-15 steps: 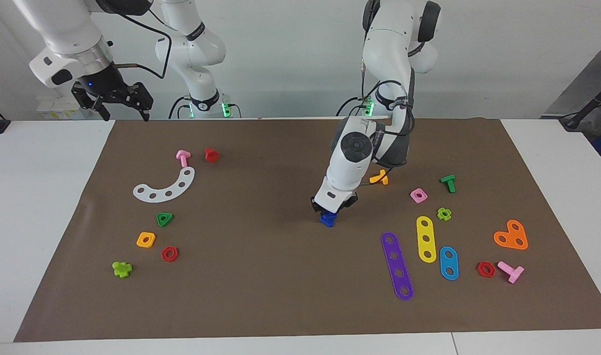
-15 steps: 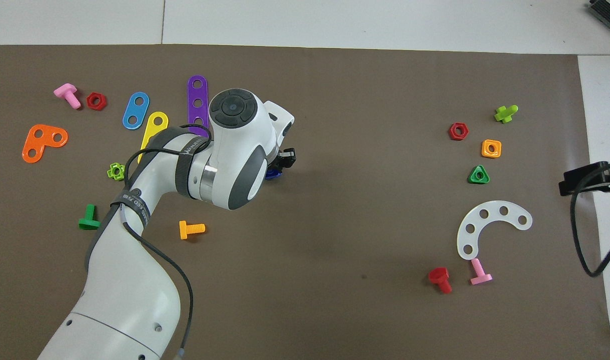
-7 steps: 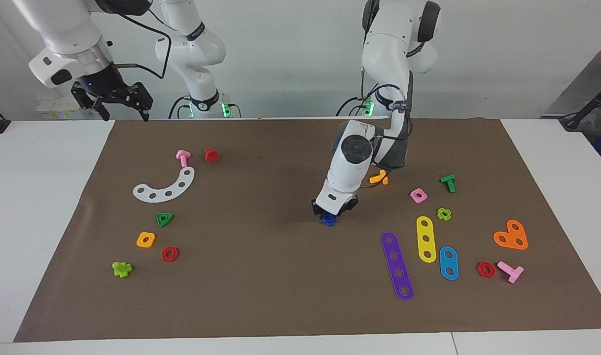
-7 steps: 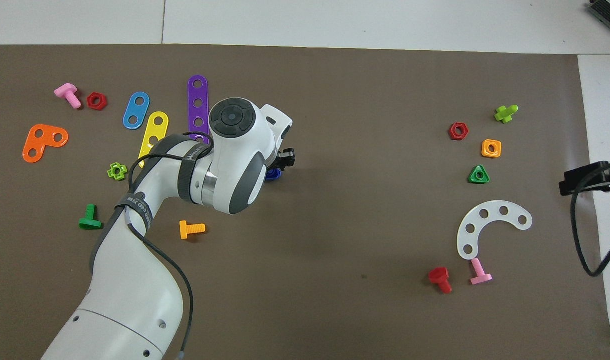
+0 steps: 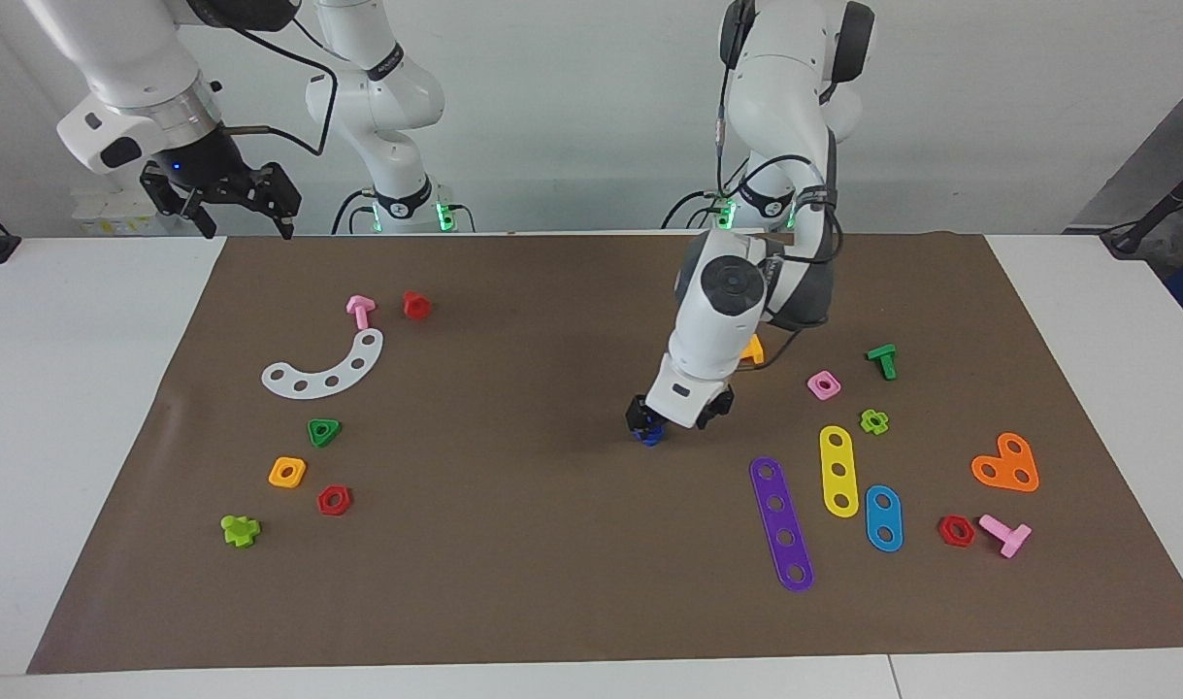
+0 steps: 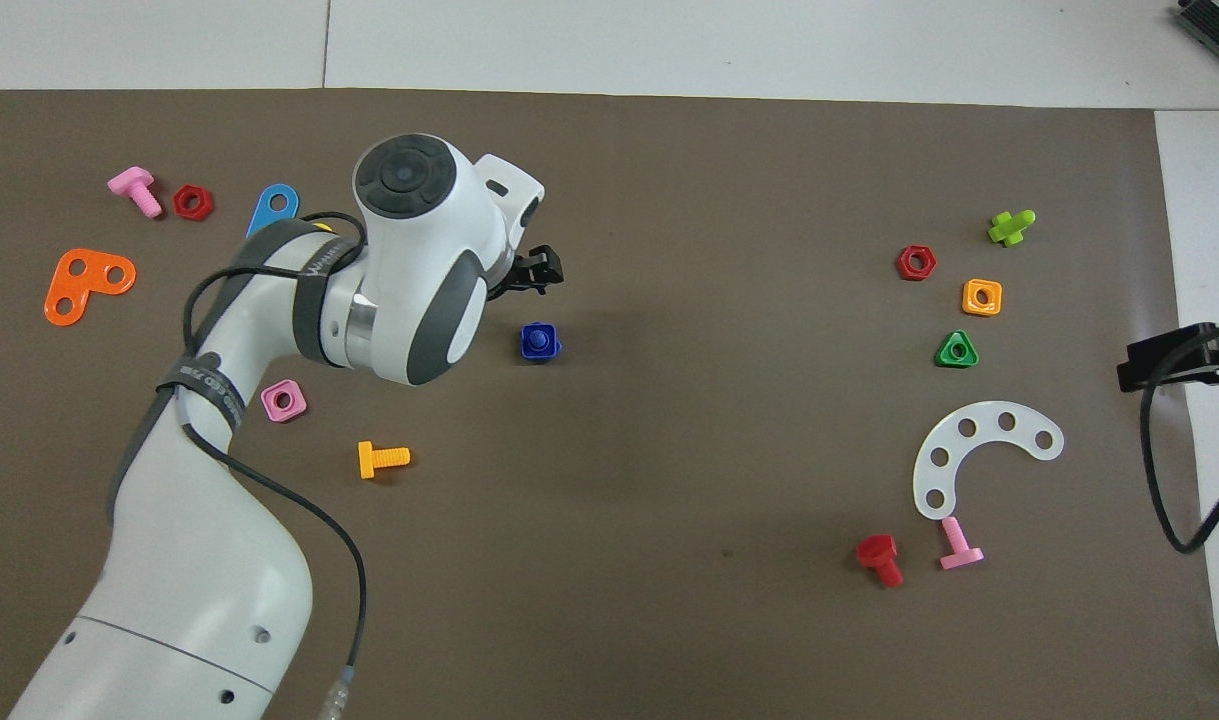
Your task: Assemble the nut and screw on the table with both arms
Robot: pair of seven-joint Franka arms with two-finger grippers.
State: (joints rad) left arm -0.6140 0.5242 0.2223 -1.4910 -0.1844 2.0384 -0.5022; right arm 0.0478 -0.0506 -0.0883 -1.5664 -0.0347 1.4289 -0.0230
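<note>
The blue nut (image 6: pixel 540 343) sits on the brown mat of the bench (image 6: pixel 669 600) near its middle, with the dark-blue screw (image 6: pixel 539 339) standing in its centre hole. The left gripper (image 6: pixel 535 271) hangs just above it, fingers apart and empty. The right gripper (image 5: pixel 232 199) waits, fingers spread, over the bench's edge at the right arm's end

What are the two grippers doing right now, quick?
Left gripper: open, holding nothing, just beside the blue nut-and-screw piece on the mat.
Right gripper: waiting raised at the right arm's end of the table; open, empty.
</note>
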